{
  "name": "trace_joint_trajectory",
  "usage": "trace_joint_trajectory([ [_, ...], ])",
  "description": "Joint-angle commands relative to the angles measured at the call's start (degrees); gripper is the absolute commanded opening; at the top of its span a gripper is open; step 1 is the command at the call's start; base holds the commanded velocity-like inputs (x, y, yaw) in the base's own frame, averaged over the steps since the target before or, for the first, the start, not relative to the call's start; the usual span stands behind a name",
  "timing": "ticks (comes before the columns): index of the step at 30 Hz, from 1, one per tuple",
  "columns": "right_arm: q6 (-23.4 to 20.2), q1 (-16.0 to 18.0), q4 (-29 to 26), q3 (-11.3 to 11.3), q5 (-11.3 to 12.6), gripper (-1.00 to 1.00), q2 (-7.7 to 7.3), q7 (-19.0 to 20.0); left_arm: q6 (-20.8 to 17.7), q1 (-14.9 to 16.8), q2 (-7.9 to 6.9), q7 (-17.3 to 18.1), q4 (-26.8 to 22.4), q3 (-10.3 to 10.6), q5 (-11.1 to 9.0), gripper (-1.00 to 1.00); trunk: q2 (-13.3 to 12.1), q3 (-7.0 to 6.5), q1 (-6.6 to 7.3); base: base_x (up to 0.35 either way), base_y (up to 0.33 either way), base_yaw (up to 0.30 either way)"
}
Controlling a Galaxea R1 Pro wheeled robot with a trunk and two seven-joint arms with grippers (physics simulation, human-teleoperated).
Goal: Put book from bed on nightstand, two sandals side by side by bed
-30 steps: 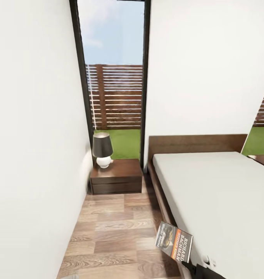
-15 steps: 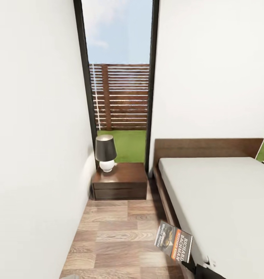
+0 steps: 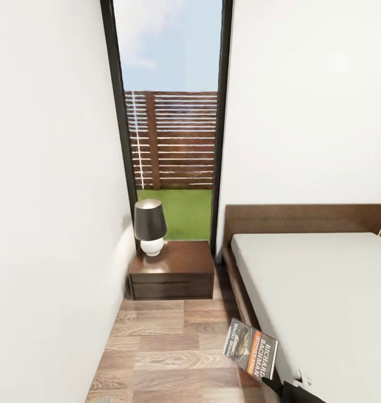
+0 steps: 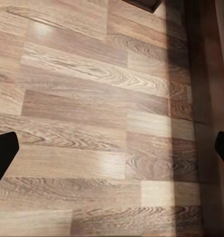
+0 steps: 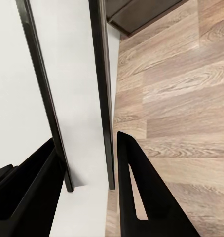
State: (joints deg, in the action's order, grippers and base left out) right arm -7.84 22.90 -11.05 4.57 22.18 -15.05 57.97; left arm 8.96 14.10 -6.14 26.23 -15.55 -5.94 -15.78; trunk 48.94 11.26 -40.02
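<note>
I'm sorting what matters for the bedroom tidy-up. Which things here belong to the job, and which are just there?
Job:
book, shut in the right gripper
nightstand
bed

Just there:
lamp on the nightstand
window
fence

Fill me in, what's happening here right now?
The right hand is shut on the book, holding it upright over the wood floor beside the bed. The nightstand with the lamp stands ahead by the window. The left hand is open and empty above the floor.
</note>
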Motion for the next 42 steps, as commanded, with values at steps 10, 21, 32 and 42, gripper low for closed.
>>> trace_joint_trajectory([
  [10, -0.6, 0.04, -0.02, 0.62, 0.05, -1.0, 0.02, 0.21, 0.0, 0.06, -0.01, 0.4, 0.08, -0.3, -0.13, 1.0, 0.05, 0.08, -0.04, 0.332, 0.0, 0.018],
  [21, -0.6, 0.05, -0.02, 0.62, 0.05, -1.0, 0.01, 0.21, 0.0, 0.06, 0.02, 0.4, 0.08, -0.3, -0.13, 1.0, 0.05, 0.08, -0.04, 0.332, 0.0, 0.01],
  [32, -0.6, 0.05, -0.02, 0.62, 0.05, -1.0, 0.02, 0.21, 0.0, 0.06, 0.0, 0.4, 0.08, -0.3, -0.13, 1.0, 0.05, 0.08, -0.04, 0.332, 0.0, 0.0],
  [42, -0.6, 0.05, -0.02, 0.62, 0.05, -1.0, 0.02, 0.21, 0.0, 0.06, 0.04, 0.4, 0.08, -0.3, -0.13, 1.0, 0.05, 0.08, -0.04, 0.332, 0.0, 0.0],
])
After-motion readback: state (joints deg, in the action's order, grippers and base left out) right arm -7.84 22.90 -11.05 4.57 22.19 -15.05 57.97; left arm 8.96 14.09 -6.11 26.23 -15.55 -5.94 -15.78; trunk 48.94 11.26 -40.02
